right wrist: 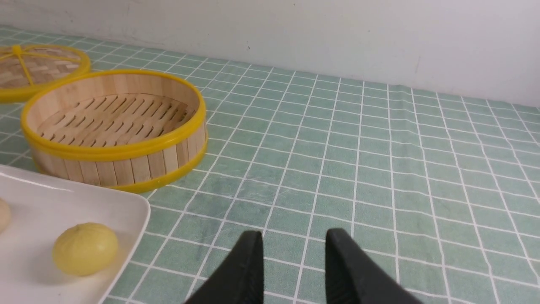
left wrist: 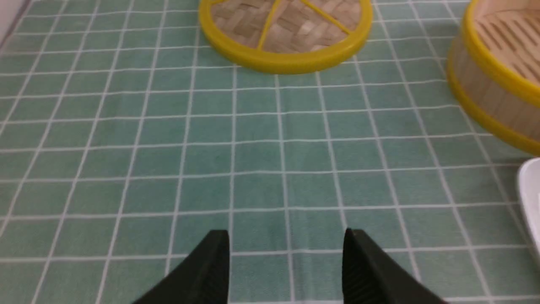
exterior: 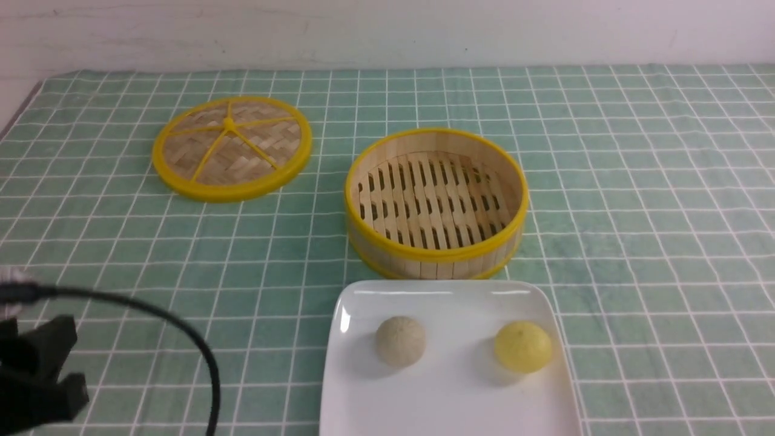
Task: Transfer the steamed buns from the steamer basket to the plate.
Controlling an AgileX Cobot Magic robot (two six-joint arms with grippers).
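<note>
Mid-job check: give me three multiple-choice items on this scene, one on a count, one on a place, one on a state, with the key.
1. The steamer basket holds:
A) two buns B) nothing C) one bun

2. Where is the yellow bun?
A) on the plate, to the robot's right of the beige bun
B) in the basket
C) on the plate, to the robot's left of the beige bun

3. The left tool is:
A) shut on a bun B) shut, empty C) open, empty

Key:
1 B: its slatted floor is bare.
2 A: both buns sit on the plate, with the yellow one on the right.
3 C: its jaws stand apart over bare cloth.
</note>
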